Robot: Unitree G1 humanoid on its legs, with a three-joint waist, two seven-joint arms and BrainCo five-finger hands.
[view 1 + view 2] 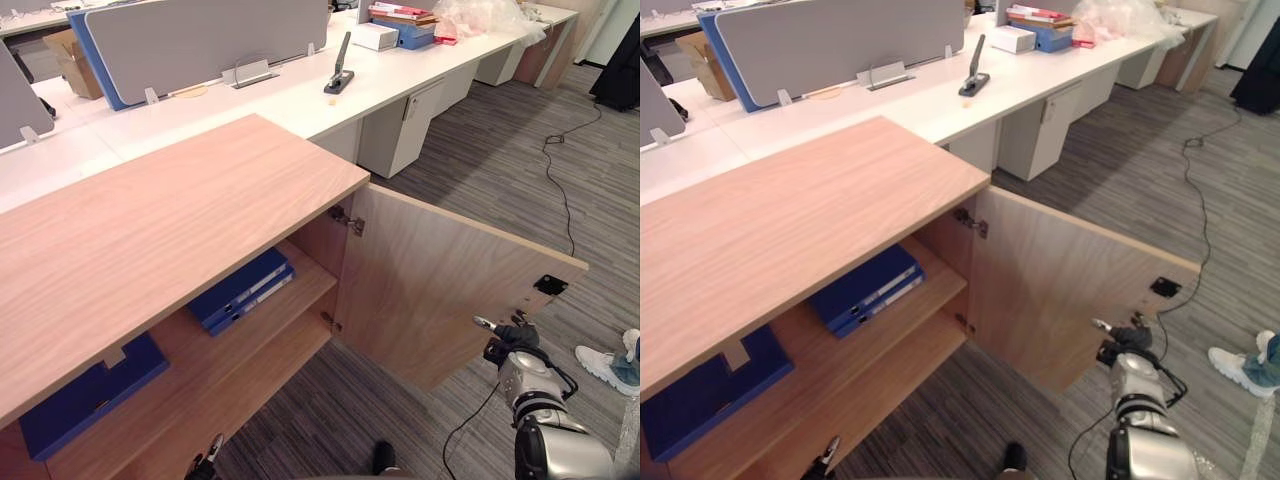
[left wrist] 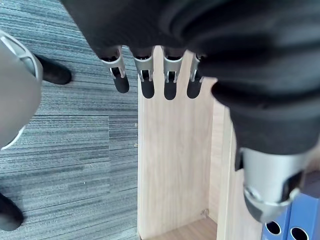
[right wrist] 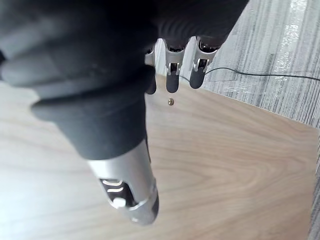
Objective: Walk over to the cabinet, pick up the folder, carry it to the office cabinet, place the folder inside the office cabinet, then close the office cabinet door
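Facing open door (image 1: 440, 290), right robot hand (image 1: 512, 340)

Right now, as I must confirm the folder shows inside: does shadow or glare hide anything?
Left eye view: the cabinet top shades the shelves, yet the blue folder is plainly readable; the white desk is bright but hides nothing. Right wrist view: glare streaks the carpet, the door is unevenly lit.

Blue folder (image 1: 240, 291), light woodgrain cabinet door (image 1: 440, 295)

Left hand (image 2: 190, 35), right hand (image 3: 110, 60), fingers (image 2: 147, 82) straight
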